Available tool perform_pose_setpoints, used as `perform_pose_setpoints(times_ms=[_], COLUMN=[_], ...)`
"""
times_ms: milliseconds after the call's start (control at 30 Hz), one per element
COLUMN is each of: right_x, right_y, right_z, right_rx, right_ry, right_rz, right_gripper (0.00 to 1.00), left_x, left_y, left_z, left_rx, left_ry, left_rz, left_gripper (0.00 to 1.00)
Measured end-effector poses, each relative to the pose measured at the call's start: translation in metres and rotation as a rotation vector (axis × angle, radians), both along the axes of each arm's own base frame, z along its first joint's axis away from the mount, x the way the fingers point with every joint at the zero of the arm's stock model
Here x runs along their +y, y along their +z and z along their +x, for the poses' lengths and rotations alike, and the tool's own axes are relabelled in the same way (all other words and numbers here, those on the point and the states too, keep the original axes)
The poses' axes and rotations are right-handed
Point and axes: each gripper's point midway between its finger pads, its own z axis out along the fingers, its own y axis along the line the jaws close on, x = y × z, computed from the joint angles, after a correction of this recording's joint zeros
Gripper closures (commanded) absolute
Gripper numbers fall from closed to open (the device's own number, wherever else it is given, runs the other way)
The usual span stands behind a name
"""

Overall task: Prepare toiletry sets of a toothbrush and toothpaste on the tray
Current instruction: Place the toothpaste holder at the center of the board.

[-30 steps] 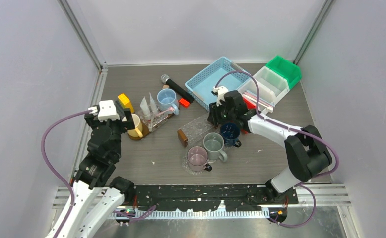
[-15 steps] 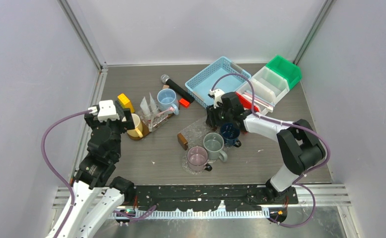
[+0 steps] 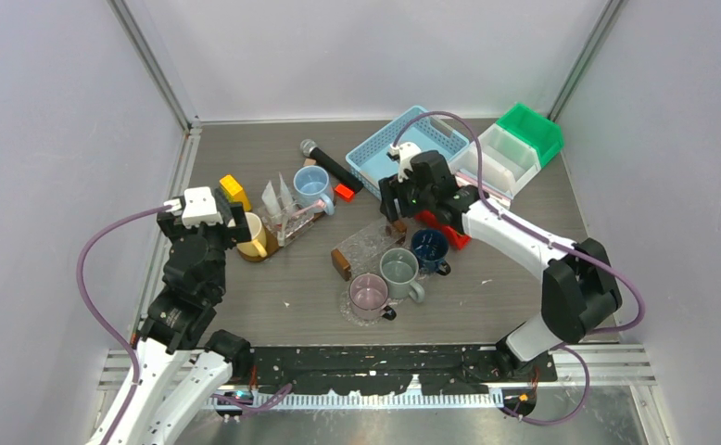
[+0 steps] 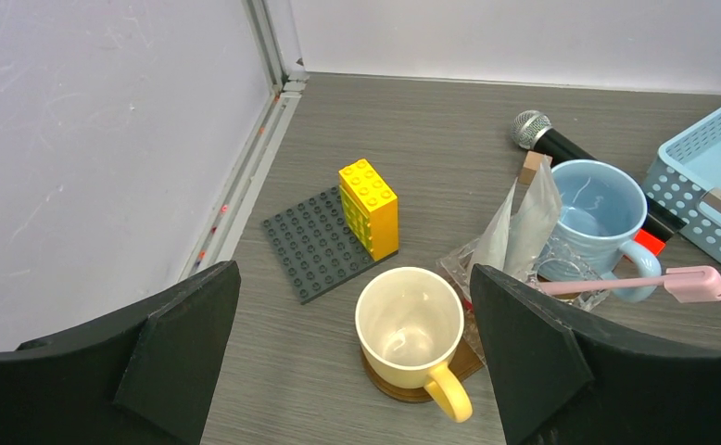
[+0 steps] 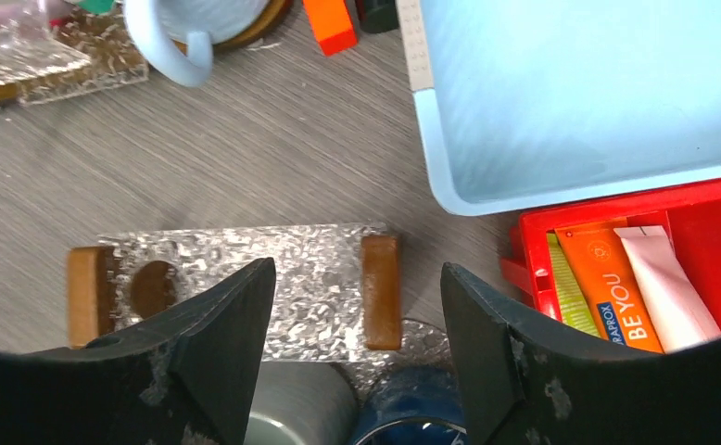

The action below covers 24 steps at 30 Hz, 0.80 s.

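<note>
A grey wood-grain bench [image 3: 273, 278] sits inside pale walls. On it, an orange toothpaste tube printed BE YOU [image 5: 612, 287] lies in a red plastic bin [image 5: 616, 199], packed between a slim green tube [image 5: 568, 283] and a pale pink-white tube [image 5: 667, 283]. The bin touches the near corner of a light blue perforated basket [image 5: 570, 93]. These tubes lie just to the right of the right tool [image 5: 355, 278], outside its right finger. That tool is spread wide and grips nothing; it hangs over a clear textured tray with wooden end blocks [image 5: 246, 278], which lies flat and apart from the bin.

A pink toothbrush [image 4: 635, 284] lies flat beside a light blue mug [image 4: 598, 209], its handle resting on crinkled clear plastic [image 4: 514, 232]. It is ahead and to the right of the left tool [image 4: 352, 278], which is also released and holds nothing, above a cream mug [image 4: 408, 324].
</note>
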Motion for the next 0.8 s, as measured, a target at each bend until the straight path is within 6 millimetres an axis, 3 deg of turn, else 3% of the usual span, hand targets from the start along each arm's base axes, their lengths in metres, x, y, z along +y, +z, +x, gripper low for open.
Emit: perform_pose_setpoints(times_ms=[167,300,667,800], right_x=[0.019,0.034,0.048,0.047], right_y=[0.026,0.031,-0.033,-0.044], right_z=[-0.012,-0.026,-0.047,-0.051], right_rx=[0.004,0.042,0.225,0.252], right_ry=[-0.017,-0.024,-0.039,-0.048], right_rz=[-0.024,-0.054,-0.223,-0.251], right_gripper=[0.27,0.25,0.18,0.18], left_x=[0.0,0.0,0.001,0.001], left_y=[0.0,0.0,0.0,0.0], left_z=[0.0,0.0,0.0,0.0], left_rx=[0.0,0.0,0.0,0.0], left_ry=[0.0,-0.001,0.001,0.0], left_rz=[0.0,0.0,-0.001,-0.001], left_gripper=[0.02,0.02,0.02,0.02])
